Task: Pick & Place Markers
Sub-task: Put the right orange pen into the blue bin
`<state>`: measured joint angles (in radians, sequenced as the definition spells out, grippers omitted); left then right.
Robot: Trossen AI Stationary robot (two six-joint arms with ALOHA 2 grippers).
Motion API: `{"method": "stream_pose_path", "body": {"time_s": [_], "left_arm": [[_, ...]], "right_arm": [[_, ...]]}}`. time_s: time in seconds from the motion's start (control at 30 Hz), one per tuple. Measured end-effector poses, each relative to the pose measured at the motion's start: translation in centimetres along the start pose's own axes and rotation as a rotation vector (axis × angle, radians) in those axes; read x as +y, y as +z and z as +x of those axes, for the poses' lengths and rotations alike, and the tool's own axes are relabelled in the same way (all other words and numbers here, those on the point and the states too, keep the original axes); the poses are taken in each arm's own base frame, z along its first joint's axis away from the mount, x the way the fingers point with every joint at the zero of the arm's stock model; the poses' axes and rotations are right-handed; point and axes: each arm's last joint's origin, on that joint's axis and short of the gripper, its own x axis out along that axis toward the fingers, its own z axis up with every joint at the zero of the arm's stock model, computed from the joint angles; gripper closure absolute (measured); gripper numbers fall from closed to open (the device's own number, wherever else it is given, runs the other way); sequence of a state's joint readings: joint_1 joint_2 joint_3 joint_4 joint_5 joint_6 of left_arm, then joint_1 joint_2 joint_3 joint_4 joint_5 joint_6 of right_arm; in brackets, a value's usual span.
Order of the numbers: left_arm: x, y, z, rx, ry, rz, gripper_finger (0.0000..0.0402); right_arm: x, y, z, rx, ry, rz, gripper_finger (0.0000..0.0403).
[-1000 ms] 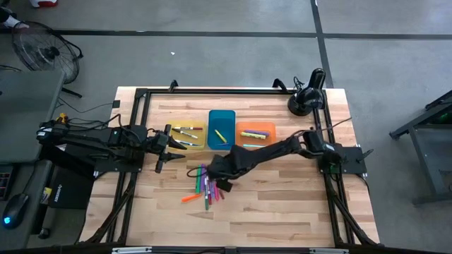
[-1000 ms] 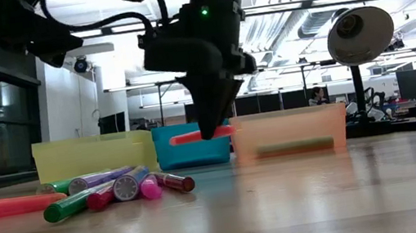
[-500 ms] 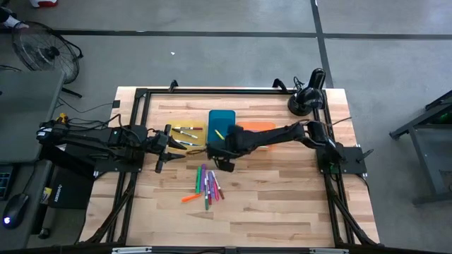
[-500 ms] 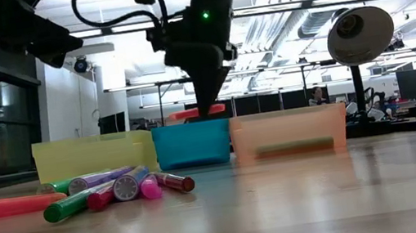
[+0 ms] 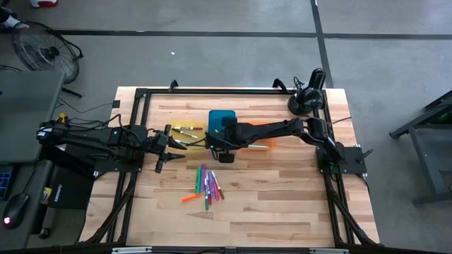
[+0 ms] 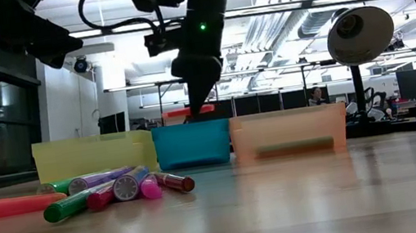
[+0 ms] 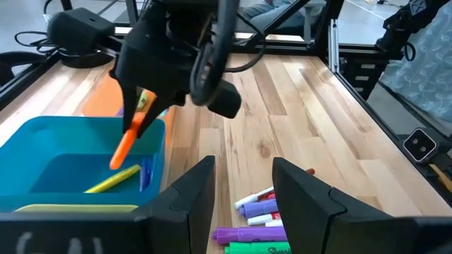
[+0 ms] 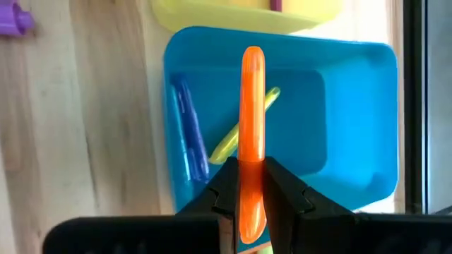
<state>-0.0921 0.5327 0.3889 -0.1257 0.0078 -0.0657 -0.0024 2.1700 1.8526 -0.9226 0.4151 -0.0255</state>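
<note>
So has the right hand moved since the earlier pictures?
Yes. Shut on the orange marker, the right hand has travelled from beside the loose marker pile up to the rectangular blue plastic tray.

The right arm stretches across above the blue tray, its gripper clamped on an orange marker over that tray. The left arm waits beside the tray, its gripper with fingers parted, holding nothing.
</note>
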Motion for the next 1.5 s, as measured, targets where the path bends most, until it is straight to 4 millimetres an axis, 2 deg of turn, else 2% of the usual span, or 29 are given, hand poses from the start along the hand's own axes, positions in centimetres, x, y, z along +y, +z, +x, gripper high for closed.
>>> {"method": "stream_pose_path", "body": {"time_s": [0.53, 0.8, 1.0, 1.5], "left_arm": [[0.0, -0.1, 0.0, 0.006, 0.000, -0.011, 0.0264], [0.0, -0.1, 0.0, 0.006, 0.000, -0.011, 0.0264], [0.0, -0.1, 0.0, 0.007, 0.000, -0.011, 0.0264], [0.0, -0.1, 0.0, 0.007, 0.000, -0.011, 0.0264]], "right_arm": [[-4.5, -0.3, 2.1, -0.005, 0.157, 0.003, 0.0373], [-5.2, -0.8, 3.6, -0.032, 0.178, -0.024, 0.0365], [-5.1, -0.8, 3.9, -0.052, 0.213, -0.022, 0.0372], [-5.0, -1.1, 3.9, -0.017, 0.212, 0.011, 0.0255]]}}
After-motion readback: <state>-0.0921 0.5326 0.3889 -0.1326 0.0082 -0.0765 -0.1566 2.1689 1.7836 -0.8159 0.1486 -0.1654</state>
